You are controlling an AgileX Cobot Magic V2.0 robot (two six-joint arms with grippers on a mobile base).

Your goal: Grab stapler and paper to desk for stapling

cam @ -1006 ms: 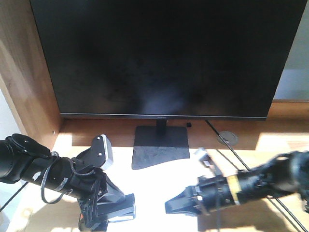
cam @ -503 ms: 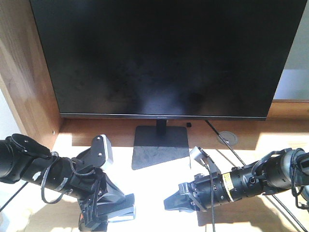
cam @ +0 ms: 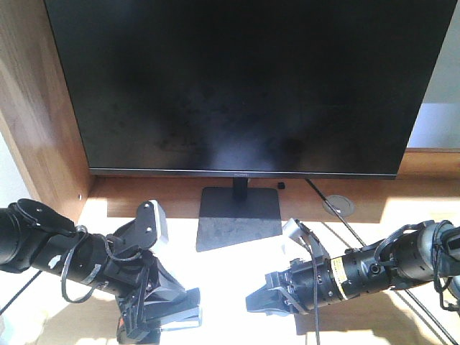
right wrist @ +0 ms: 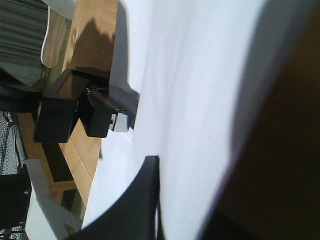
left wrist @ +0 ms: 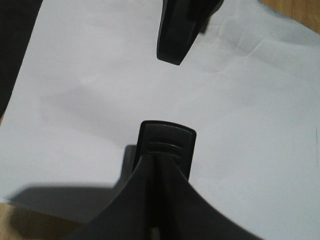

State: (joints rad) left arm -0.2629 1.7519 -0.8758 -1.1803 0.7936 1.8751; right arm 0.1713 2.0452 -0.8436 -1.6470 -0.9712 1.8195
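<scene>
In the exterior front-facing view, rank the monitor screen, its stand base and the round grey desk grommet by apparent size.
Largest to smallest as they appear:
1. The wide black monitor screen, filling most of the frame.
2. The flat dark rectangular stand base.
3. The round grey cable grommet, clearly the smallest.
All sit at a similar depth, so the ranking looks reliable.

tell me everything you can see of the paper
The paper is a plain white sheet lying flat on the wooden desk in front of the monitor stand, faintly creased, with a tiny dark mark near one edge. Sunlight washes it out from the front. The left gripper is open above it; contact is unclear.
</scene>
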